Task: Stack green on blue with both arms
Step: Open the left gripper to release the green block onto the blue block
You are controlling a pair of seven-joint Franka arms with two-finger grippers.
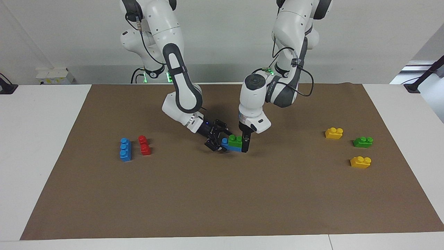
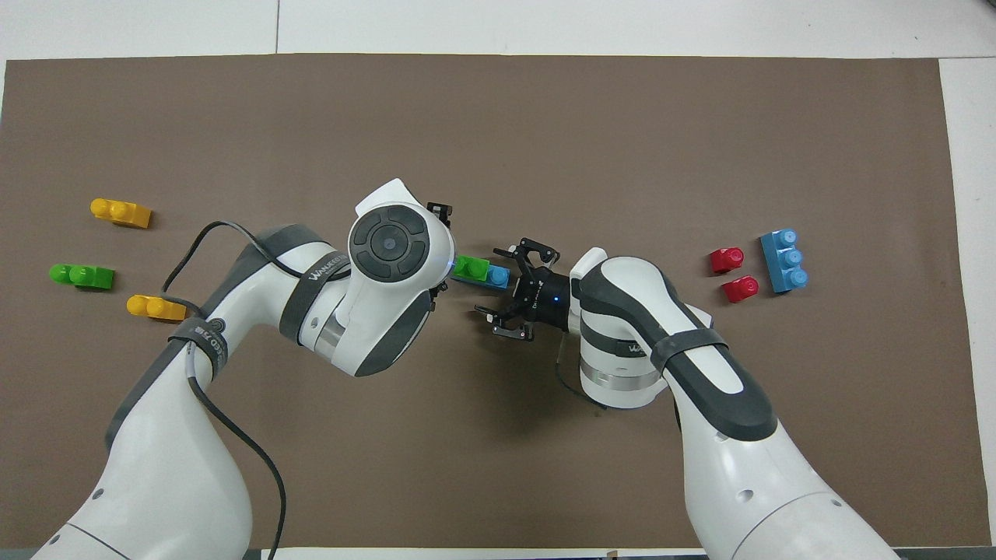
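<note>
- Two grippers work low at mid-table. The right gripper [image 1: 215, 140] has its fingers spread wide at the blue brick's end and grips nothing. The left gripper [image 1: 245, 146] stands just beside the stack, fingers apart and empty.
- The green brick [image 1: 236, 140] sits on the blue brick [image 1: 230, 148], on the mat [image 1: 222, 194] between the grippers. Stacking is judged done; only clearing the arms is left.
- Hidden: the left wrist covers most of its fingers from overhead. Whether green is pressed fully home cannot be told.
- The spare blue brick [image 1: 125, 149] and spare green brick [image 1: 363, 141] lie well apart, one toward each end.

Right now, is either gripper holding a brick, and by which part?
Nothing is held. The green brick sits on the blue brick, with the open right gripper and left gripper at either end of the pair.
</note>
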